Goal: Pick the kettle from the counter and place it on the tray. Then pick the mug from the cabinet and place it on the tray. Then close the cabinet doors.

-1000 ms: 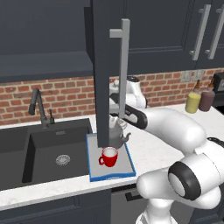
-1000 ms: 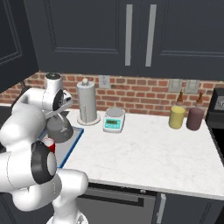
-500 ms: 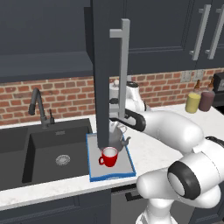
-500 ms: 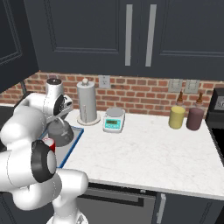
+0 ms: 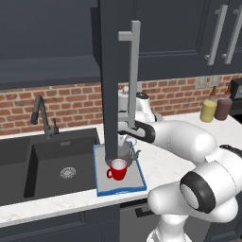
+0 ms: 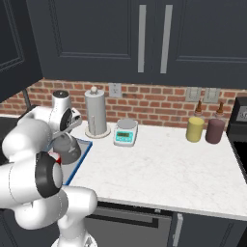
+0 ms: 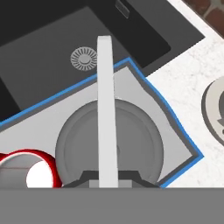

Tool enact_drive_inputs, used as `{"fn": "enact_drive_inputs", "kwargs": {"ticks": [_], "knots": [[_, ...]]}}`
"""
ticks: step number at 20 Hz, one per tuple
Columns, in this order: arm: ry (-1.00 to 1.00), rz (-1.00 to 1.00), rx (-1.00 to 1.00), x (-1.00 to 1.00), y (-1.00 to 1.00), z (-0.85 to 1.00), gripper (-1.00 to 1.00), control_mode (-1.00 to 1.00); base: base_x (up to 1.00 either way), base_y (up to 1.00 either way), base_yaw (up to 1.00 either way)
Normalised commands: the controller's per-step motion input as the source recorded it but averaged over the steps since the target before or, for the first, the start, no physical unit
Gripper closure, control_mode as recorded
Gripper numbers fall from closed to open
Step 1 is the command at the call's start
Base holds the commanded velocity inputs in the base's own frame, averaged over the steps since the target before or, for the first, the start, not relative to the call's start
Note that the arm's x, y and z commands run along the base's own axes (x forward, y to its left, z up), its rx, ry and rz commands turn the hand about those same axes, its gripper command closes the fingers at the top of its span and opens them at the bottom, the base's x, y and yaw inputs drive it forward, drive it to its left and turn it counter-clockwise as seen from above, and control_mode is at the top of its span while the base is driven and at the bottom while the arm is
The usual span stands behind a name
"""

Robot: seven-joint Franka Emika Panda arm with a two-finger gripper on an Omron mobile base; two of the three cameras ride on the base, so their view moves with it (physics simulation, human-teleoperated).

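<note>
The grey, blue-rimmed tray (image 5: 136,176) lies on the white counter (image 6: 159,164) beside the sink. The dark grey kettle (image 7: 135,144) and the red mug (image 5: 117,170) both stand on it, the mug in front. One navy cabinet door (image 5: 111,94) hangs open, edge-on above the tray. My gripper (image 5: 126,132) holds the kettle (image 6: 65,147) by its handle. In the hand view the kettle's handle (image 7: 106,96) runs up the middle and hides my fingertips, with the mug (image 7: 17,156) at the lower left.
The black sink (image 5: 56,165) and faucet (image 5: 42,113) lie left of the tray. A paper-towel roll (image 6: 95,113), a white scale (image 6: 126,132), and a yellow (image 6: 195,129) and a brown container (image 6: 214,130) stand along the brick wall. Closed upper doors (image 6: 96,38) hang above.
My hand has edged slightly lower with the kettle. The door and mug have not moved.
</note>
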Motion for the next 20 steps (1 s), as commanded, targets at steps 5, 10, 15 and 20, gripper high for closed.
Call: {"fn": "enact_drive_inputs", "kwargs": {"ticks": [5,10,15,20], "knots": [[0.00,0.00,0.00,0.00,0.00,-0.31,-1.00,-1.00,0.00,0.00,0.00],[0.00,0.00,0.00,0.00,0.00,-0.18,-1.00,-1.00,0.00,0.00,0.00],[0.00,0.00,0.00,-0.08,0.00,0.00,-1.00,-1.00,0.00,0.00,0.00],[0.00,0.00,0.00,-0.23,-0.01,0.19,-1.00,-1.00,0.00,0.00,0.00]]}}
